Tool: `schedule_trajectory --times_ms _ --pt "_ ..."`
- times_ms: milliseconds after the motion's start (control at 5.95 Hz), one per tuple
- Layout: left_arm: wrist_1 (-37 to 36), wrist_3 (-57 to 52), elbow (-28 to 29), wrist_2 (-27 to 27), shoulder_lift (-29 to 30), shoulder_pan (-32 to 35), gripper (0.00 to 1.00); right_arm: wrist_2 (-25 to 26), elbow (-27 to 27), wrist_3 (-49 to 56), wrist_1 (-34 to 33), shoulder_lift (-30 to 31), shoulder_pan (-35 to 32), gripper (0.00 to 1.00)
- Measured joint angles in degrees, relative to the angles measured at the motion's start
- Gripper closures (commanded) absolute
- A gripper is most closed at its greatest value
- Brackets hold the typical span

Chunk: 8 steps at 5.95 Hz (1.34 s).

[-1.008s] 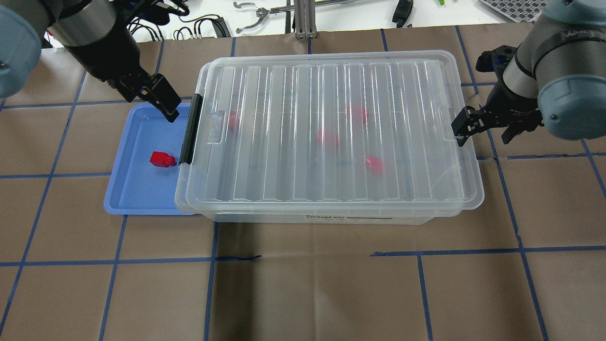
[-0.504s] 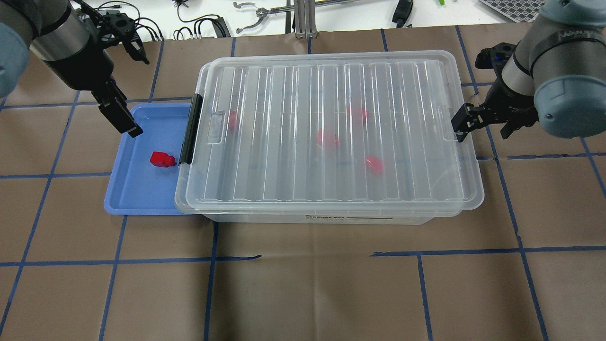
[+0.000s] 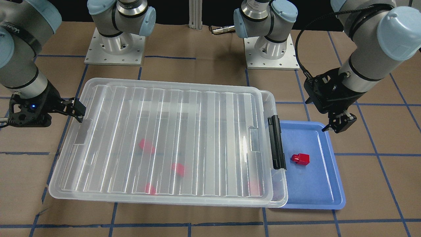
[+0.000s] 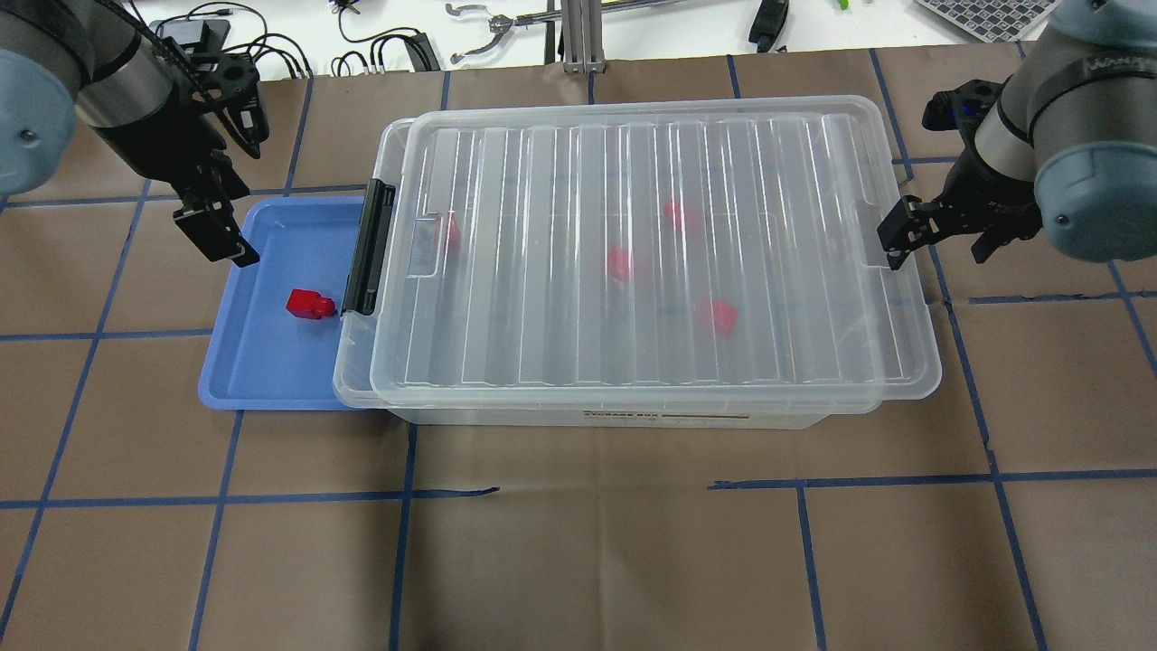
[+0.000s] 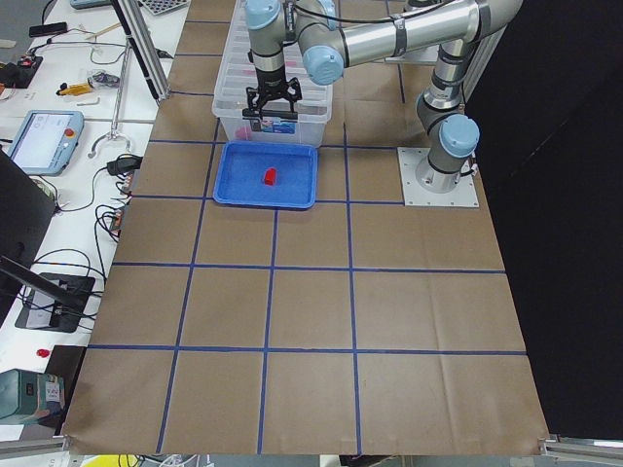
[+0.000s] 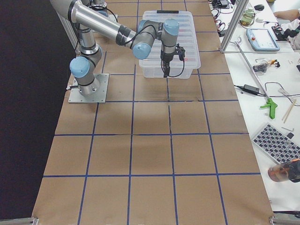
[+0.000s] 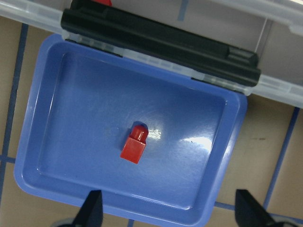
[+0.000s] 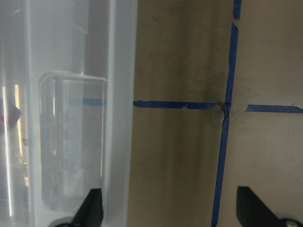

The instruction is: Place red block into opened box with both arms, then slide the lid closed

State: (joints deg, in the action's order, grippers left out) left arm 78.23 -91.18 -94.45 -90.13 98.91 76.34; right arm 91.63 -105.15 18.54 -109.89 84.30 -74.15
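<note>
Overhead, red block: the red block [image 4: 312,305] is lying in the blue tray [image 4: 271,362], just left of the box's black clip [image 4: 372,246] and outside the box [image 4: 542,418].
Overhead, lid: the lid [image 4: 542,271] is resting on the box and overhanging its right end, leaving a narrow strip open at the clip end. Red pieces [image 4: 619,262] are showing through it.
Overhead, pincers: the left pincer [image 4: 220,237] is hanging over the tray's far left corner. The right pincer [image 4: 935,244] is sitting at the lid's right edge.
Front-facing: the block is lying apart from the left pincer, on the view's right.
Left side: the tray is lying just before the box's end.
Right side: the lid is jutting past the box's near end.
Left wrist: the fingertips [image 7: 92,210] are standing wide apart, holding nothing, with the block's stub pointing towards the clip.
Right wrist: the fingertips [image 8: 90,210] are standing wide apart, one over the lid's tab recess [image 8: 71,142] and the other over the bare surface [image 8: 180,165].
</note>
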Motion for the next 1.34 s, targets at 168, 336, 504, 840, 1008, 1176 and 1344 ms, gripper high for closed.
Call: schedule_trajectory --times_ms 168,336,504,840,1008,1176,1344 --pt "-3.9 -4.1 -1.4 0.0 2.0 -0.5 0.03 0.2 0.0 0.6 0.0 0.0 0.6 0.0" --pt "-6.3 -7.9 -2.0 0.0 4.2 -0.6 0.03 0.4 0.0 1.4 0.0 0.0 1.9 0.0" --pt "-7.3 -11.8 -2.2 -0.1 5.9 -0.7 0.03 0.6 0.0 2.4 0.0 0.0 3.3 0.0" --pt "-9.7 -16.8 -2.5 -0.1 9.6 -1.1 0.03 0.8 -0.2 3.1 0.0 0.0 4.7 0.0" --pt "-11.1 -18.0 -3.3 -0.1 11.5 -1.1 0.03 1.0 -0.3 3.2 0.1 0.0 5.0 0.0" --pt "-13.3 -18.6 -4.9 -0.1 12.7 -1.2 0.03 1.0 -0.3 3.7 0.1 0.0 6.1 0.0" --pt "-16.4 -18.8 -7.1 -0.2 13.4 -1.2 0.03 1.1 -0.3 4.9 0.1 0.0 7.4 0.0"
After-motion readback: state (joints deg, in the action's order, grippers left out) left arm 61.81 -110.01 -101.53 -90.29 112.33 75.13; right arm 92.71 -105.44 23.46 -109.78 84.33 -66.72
